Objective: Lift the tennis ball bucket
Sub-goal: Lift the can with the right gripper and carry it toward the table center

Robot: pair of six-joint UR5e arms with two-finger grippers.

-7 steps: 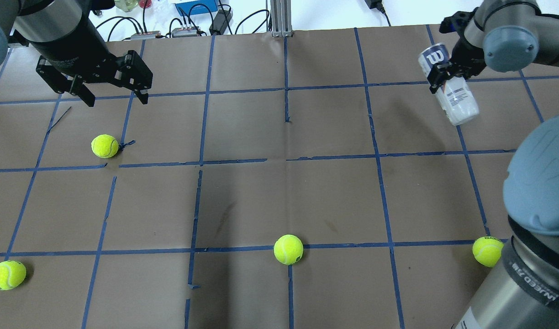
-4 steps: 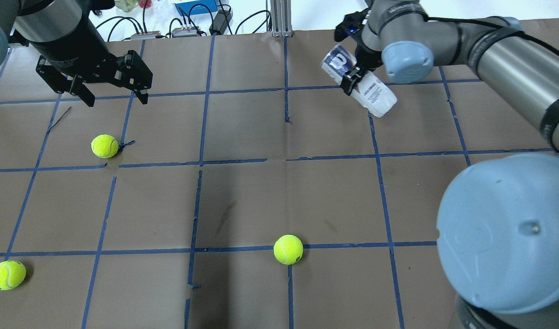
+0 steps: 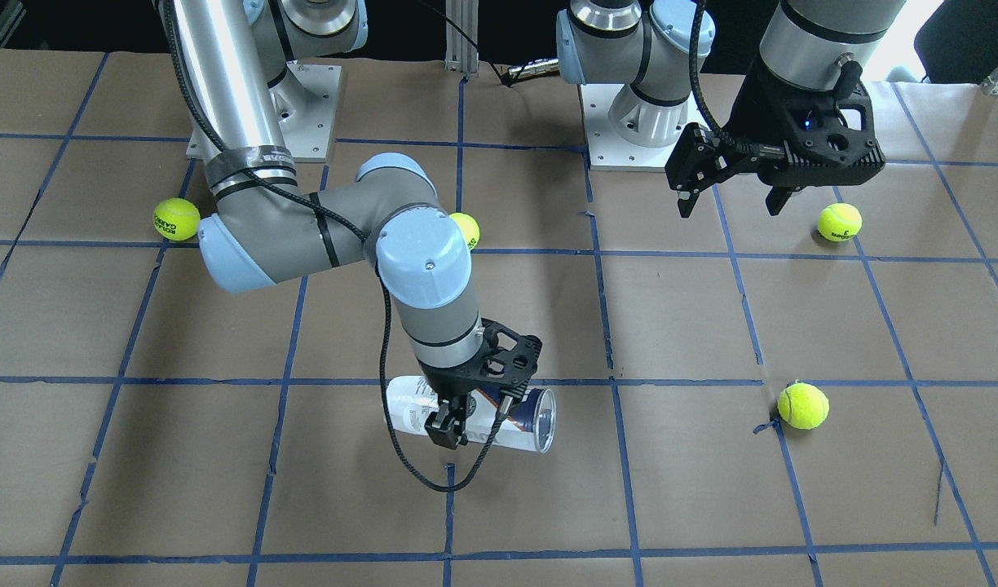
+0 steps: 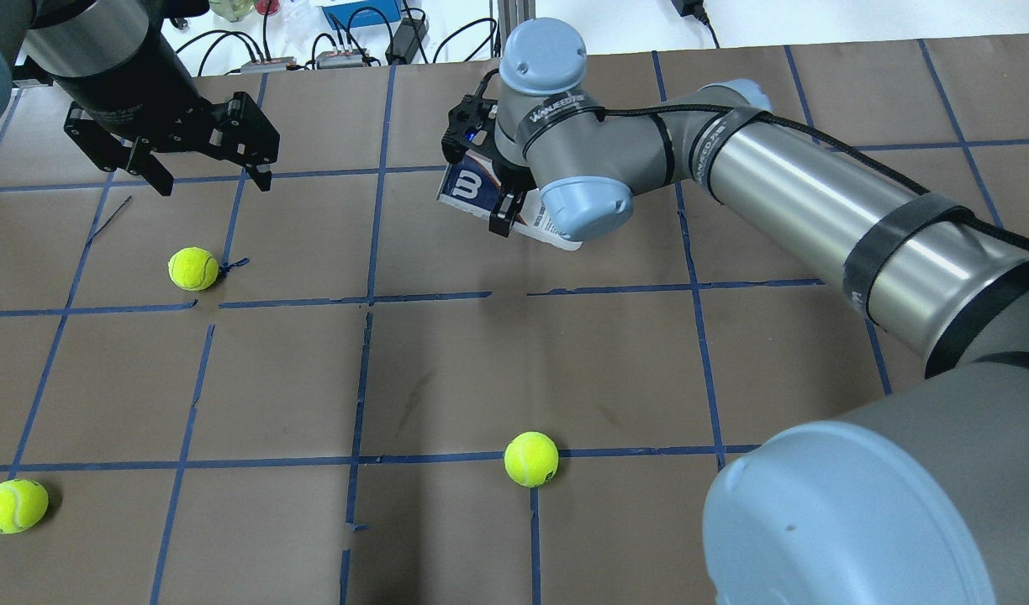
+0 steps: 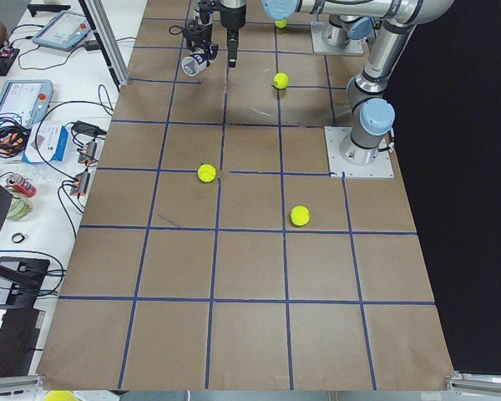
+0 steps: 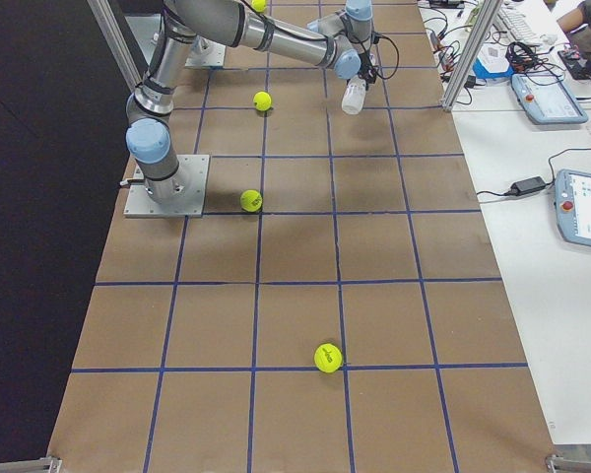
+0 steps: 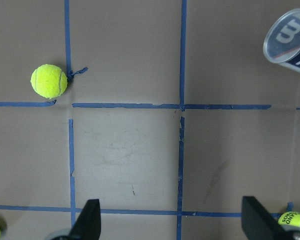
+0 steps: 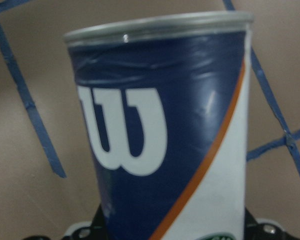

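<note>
The tennis ball bucket (image 4: 467,186) is a clear can with a navy, white and orange label and a white "W". My right gripper (image 4: 483,192) is shut on its middle and holds it on its side, above the table at the back centre. The front-facing view shows the bucket (image 3: 530,420) clear of the paper in the right gripper (image 3: 470,424). It fills the right wrist view (image 8: 160,135). My left gripper (image 4: 212,178) is open and empty at the back left, and its fingers (image 7: 87,222) show in the left wrist view, well apart from the bucket (image 7: 290,37).
Yellow-green tennis balls lie on the brown paper: one (image 4: 192,268) below the left gripper, one (image 4: 530,459) at front centre, one (image 4: 13,506) at front left. Cables and boxes (image 4: 359,17) lie beyond the table's back edge. The right arm (image 4: 817,218) spans the right half.
My right arm has swung from the far right to the back centre, carrying the bucket with it. It now hides the ball at the front right. The left gripper has stayed still.
</note>
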